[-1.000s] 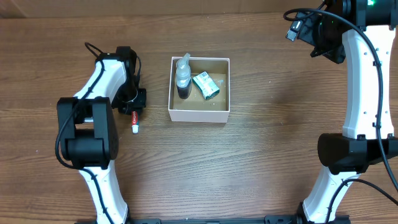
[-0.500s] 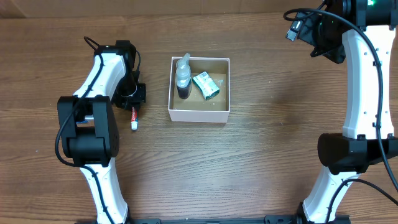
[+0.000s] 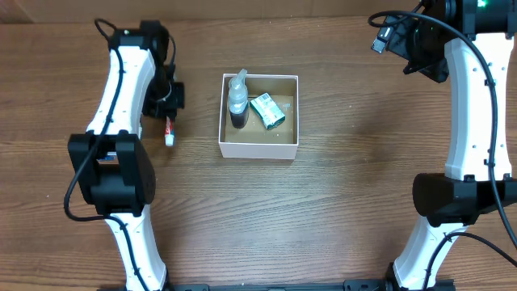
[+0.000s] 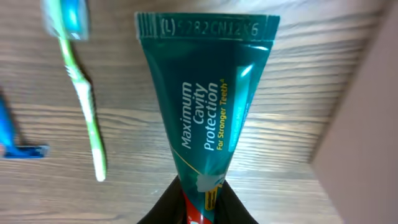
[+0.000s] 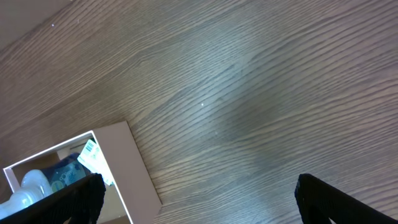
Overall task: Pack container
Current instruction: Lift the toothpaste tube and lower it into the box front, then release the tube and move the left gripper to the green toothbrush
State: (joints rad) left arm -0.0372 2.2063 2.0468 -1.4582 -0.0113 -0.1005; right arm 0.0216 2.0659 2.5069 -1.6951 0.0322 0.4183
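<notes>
table (image 3: pixel 339 186) | green toothbrush (image 4: pixel 84 106) | blue razor (image 4: pixel 18 148) nearby | teal toothpaste tube (image 4: pixel 208 106)

Wht arm links (image 3: pixel 467 97), blk joints (image 3: pixel 452 198), blk cables (image 3: pixel 394 12).

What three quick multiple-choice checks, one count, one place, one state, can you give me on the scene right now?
1. How many items lie in the square white cardboard box? A none; B two; C four.
2. Where is the teal plastic toothpaste tube? A in the box; B in the left gripper; C flat on the table.
3. The right gripper is: A open, empty; B shut on the tube; C shut on the box.
Answers: B, a clear bottle and a small green carton lie inside; B, the wrist view shows it pinching the tube; A, its jaws stand apart, nothing between.
</notes>
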